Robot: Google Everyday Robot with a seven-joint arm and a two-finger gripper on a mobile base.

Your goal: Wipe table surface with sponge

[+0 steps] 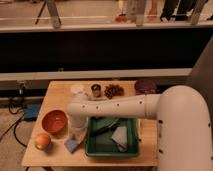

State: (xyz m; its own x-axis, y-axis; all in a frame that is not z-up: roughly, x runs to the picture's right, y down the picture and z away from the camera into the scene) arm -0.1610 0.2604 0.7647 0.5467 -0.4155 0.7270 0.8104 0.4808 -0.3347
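The table surface (55, 155) is a light tan wooden top. The light-blue sponge (72, 144) lies on it near the front, left of the green tray and below the orange bowl. My white arm reaches in from the right, and the gripper (76, 134) points down, holding the sponge in its shut fingers. The gripper's tips are hidden by the wrist.
A green plastic tray (112, 151) with a pale grey folded piece (120, 136) sits at front centre. An orange bowl (54, 121) and an apple (42, 141) are at the left. A white disc (77, 89), a dark cup (96, 90), a pinecone-like cluster (113, 91) and a dark purple bowl (145, 86) line the back edge.
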